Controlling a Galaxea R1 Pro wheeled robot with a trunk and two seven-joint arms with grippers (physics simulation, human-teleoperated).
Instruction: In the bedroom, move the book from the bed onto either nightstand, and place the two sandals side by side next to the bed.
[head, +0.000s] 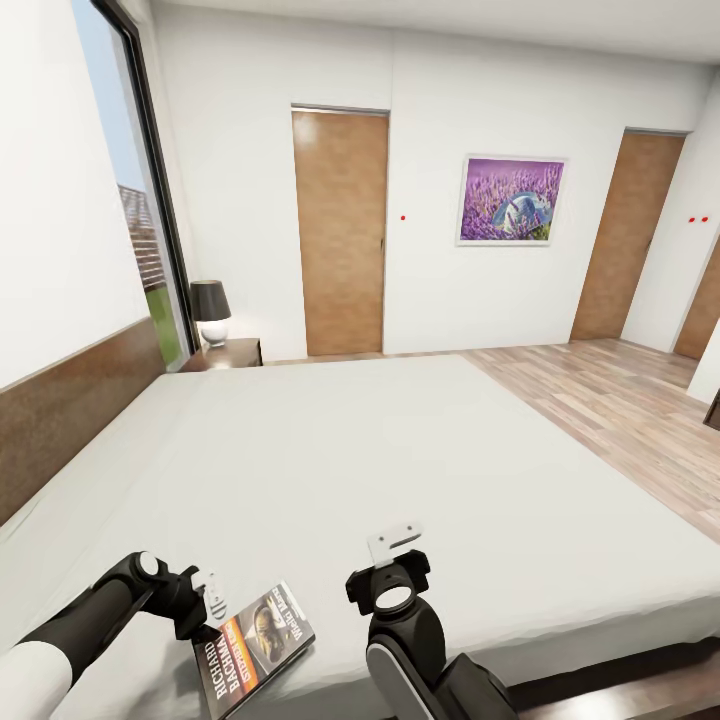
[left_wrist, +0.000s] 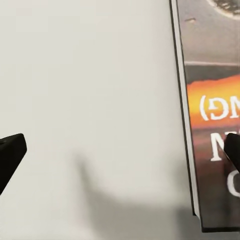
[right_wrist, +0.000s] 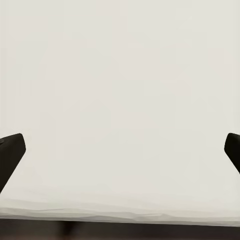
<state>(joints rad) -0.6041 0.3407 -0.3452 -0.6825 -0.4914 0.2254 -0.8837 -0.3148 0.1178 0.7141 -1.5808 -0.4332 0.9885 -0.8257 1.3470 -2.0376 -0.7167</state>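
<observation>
At the near edge of the bed (head: 400, 460), close to the robot's left side, the book (head: 255, 647) lies flat on the pale mattress. Its long axis runs on a diagonal, from the near-left corner toward the far right, and the white "RICHARD BACHMAN" lettering reads across that axis on the left part of the cover. It is a thin paperback with a dark cover, a face photo toward its far end and an orange band across the middle; in the left wrist view the book (left_wrist: 212, 115) shows its page edge, the orange band and parts of white letters.

Just beside the book's left edge hangs the left gripper (head: 205, 606), over the mattress; in its wrist view the left gripper (left_wrist: 120, 155) has its dark fingertips spread wide, one over bare sheet and the other over the cover, holding nothing. To the right of the book and apart from it, the right gripper (head: 395, 545) points out over empty mattress, and in its wrist view the right gripper (right_wrist: 120, 150) is likewise spread wide with nothing between its tips.

Farther off, at the bed's far-left corner, a dark-brown nightstand (head: 235, 353) carries a table lamp (head: 211, 313) with a black shade. Behind, on the white wall, are a brown door (head: 341, 232), a purple lavender picture (head: 510, 200) and a second brown door (head: 630, 235), with wood-plank floor (head: 620, 410) to the right of the bed.
</observation>
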